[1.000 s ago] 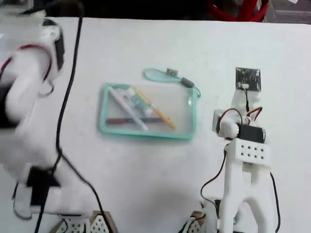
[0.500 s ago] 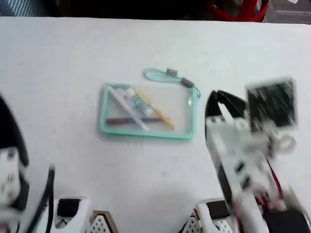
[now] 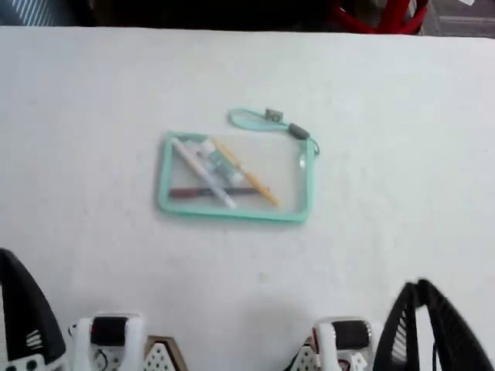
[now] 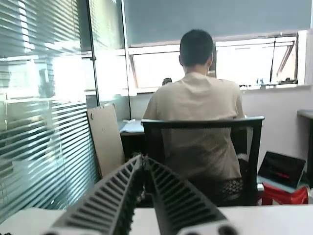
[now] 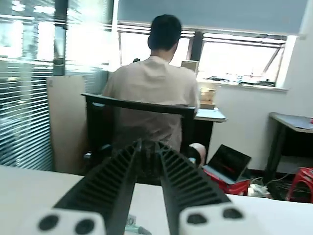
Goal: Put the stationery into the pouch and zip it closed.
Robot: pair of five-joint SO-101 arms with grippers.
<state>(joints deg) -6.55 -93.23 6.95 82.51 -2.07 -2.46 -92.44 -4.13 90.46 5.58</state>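
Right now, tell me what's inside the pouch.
Inside the pouch, through its clear face: a yellow pencil, a white marker and a dark red pen, crossing one another. Where they overlap, the lower parts are covered.

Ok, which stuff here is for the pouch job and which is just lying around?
For the job: pouch, with pens and yellow pencil already inside; left gripper; right gripper.
Just lying about: leaning board; red stool; black chair.
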